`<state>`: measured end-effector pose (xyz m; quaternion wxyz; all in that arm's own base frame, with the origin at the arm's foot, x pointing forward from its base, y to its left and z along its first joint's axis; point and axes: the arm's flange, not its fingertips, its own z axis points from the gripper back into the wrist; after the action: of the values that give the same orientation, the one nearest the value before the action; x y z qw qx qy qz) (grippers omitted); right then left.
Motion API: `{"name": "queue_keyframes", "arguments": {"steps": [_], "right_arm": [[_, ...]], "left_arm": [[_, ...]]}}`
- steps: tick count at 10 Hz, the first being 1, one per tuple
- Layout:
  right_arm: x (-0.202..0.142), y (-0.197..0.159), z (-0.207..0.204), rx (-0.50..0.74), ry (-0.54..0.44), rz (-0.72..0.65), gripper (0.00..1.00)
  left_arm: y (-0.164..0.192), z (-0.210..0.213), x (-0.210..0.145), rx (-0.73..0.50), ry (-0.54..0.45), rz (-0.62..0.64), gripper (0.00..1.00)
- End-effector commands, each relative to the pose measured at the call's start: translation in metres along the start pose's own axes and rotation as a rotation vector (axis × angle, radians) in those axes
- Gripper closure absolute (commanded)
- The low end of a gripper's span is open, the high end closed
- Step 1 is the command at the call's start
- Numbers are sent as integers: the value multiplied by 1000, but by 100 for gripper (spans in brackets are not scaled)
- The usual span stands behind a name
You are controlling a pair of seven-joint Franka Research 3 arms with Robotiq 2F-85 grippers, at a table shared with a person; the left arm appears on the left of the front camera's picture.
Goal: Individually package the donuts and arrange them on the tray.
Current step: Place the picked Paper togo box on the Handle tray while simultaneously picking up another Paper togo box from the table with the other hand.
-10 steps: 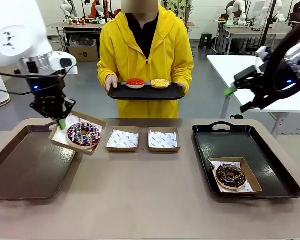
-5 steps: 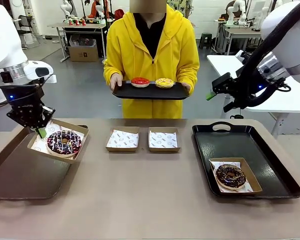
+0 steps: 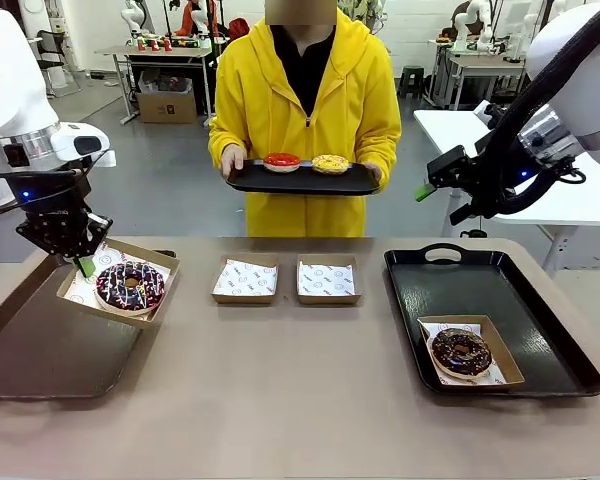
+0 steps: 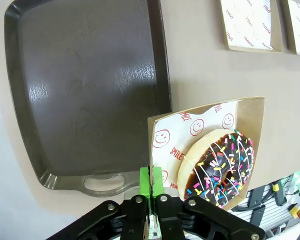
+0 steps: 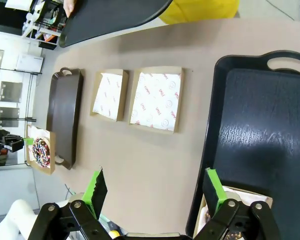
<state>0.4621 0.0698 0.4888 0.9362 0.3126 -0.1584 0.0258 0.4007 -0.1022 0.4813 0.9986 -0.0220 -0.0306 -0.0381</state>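
Tan tabletop shared with a person in a yellow hooded jacket at its far side. At the robot's left lies a dark brown rectangular tray; at its right, a black handled tray.

The left gripper is closed narrow on the rim of a small square brown cardboard box lined with smile-printed white paper. This box hangs tilted above the brown tray's far right corner, and contact with the tray cannot be judged. It contains the chocolate ring donut with coloured sprinkles, iced face up and tipped with the box. The left wrist view shows the green pads pressed together on the box edge.

A second lined box sits in the black tray's near left part and holds the dark chocolate ring donut, lying flat, hole upward.

Two further lined cardboard boxes stand side by side at the table's middle.

The person's hands hold a black rectangular serving tray bearing the glossy red-iced ring donut and the yellow-iced ring donut, both flat. Being rings, the donuts have no long axis.

The right gripper hangs high above the black tray's left side, jaws spread wide, holding nothing.
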Motion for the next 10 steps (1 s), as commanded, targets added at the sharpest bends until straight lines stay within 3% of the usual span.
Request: {"name": "queue_keyframes", "arguments": {"steps": [1,4,6,10], "right_arm": [[2,1,-1,-17,-5,-4,0],[0,0,0,0,0,0,0],[13,34,-26,-181,45,40,0],[48,77,-105,-372,170,73,0]], "left_arm": [[-1,2,0,-4,-4,-1,99],[0,0,0,0,0,0,99],[29,-9,1,48,12,19,99],[73,-29,-15,122,21,-23,99]]}}
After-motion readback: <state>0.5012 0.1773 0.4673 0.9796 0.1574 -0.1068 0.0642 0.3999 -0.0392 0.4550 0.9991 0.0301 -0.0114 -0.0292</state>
